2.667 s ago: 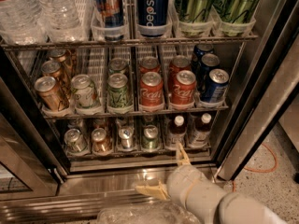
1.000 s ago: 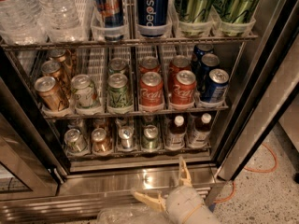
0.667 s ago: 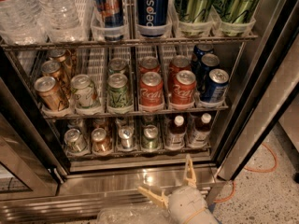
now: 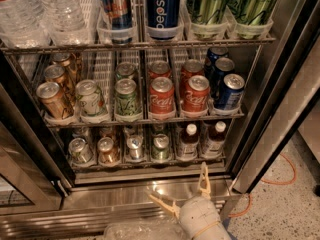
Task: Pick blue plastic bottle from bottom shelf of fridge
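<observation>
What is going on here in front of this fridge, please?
A robot arm is working at the open fridge. Its gripper hovers low in front of the steel sill, open and empty, just below the bottom shelf. Two small white-capped bottles of dark drink stand untouched at that shelf's right end, next to a row of small cans. Nothing has been picked up yet.

You can read "pepsi" in white letters running up the tall blue can point(image 4: 162, 6) on the upper rack. On the middle rack, the two red cans point(image 4: 161, 100) at the front carry the white Coca-Cola script. The print on the other cans and bottles cannot be made out. The claw point(image 4: 177, 183) sits low, in front of the steel sill of the fridge point(image 4: 115, 194), its fingers spread apart.
</observation>
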`<state>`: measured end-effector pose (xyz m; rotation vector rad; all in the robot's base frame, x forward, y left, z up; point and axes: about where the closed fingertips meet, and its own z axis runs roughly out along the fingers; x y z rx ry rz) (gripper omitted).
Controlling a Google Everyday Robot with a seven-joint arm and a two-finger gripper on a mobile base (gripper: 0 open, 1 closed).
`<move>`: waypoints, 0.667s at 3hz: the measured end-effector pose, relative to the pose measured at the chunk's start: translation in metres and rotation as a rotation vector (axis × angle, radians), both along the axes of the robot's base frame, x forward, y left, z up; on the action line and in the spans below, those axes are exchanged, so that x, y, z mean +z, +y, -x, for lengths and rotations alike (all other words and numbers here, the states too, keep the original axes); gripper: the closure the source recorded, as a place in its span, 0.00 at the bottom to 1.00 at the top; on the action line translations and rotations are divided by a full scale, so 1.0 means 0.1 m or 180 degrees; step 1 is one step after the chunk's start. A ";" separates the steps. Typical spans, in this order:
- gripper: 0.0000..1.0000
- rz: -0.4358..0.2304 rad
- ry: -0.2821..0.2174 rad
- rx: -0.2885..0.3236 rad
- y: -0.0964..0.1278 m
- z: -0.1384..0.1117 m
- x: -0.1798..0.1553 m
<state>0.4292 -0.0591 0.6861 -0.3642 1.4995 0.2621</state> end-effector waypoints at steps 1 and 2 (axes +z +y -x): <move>0.00 -0.0064 -0.0018 -0.0094 -0.05 -0.10 -0.09; 0.00 -0.0204 -0.0043 -0.0242 -0.17 -0.17 -0.18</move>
